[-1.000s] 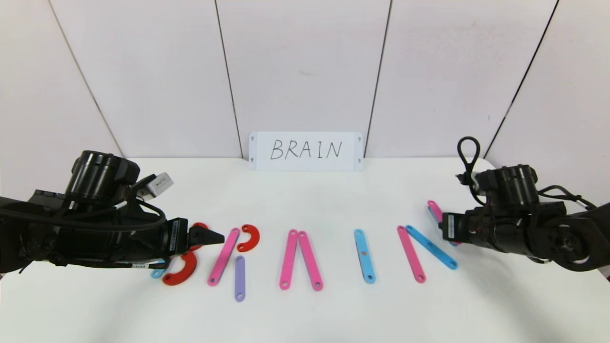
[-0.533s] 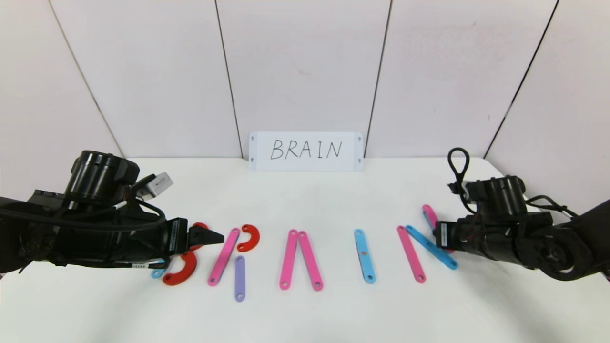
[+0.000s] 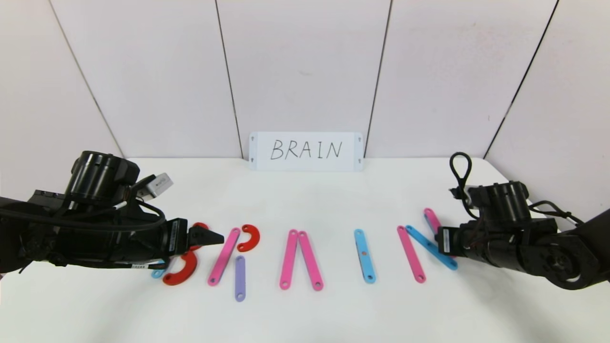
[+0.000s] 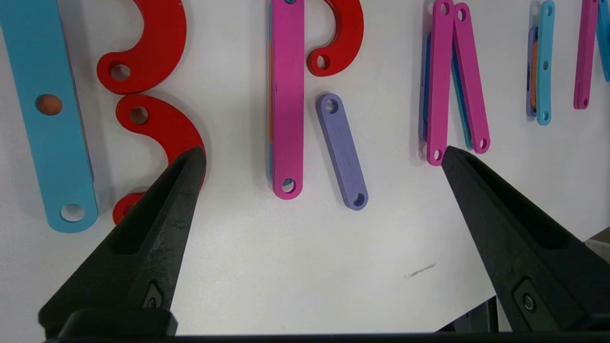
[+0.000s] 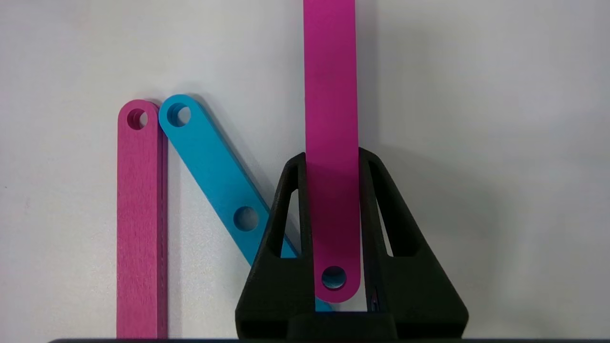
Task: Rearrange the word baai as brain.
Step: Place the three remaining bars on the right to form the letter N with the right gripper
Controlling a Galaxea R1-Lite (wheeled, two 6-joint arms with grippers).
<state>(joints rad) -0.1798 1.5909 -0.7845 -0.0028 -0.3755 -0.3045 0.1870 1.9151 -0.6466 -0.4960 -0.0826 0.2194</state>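
Five letters nearly laid out in the head view, under a white card (image 3: 305, 151) handwritten BRAIN: B, R, A, I done, N lacking its last stroke. Right gripper (image 3: 437, 237) low over the table at the N's far side, beside the slanted blue flat plastic bar (image 3: 431, 247) and the pink upright bar (image 3: 411, 260). Left gripper (image 3: 212, 237) parked by the red plastic half-ring arcs (image 3: 179, 272).

Left wrist view: fingers (image 4: 162, 209) spread as wide as they go, holding nothing, hovering above the table near the short purple bar (image 4: 343, 150).

Right wrist view: jaws clamped on the edges of a second pink flat plastic bar (image 5: 331, 119), gripped near its holed end, just beside the blue diagonal's lower end.

Step in hand, by judgement: setting down the N's final upright. Next move likely needs lowering it flat, parallel to the first pink bar, end meeting the diagonal's end, then releasing without nudging the blue piece.
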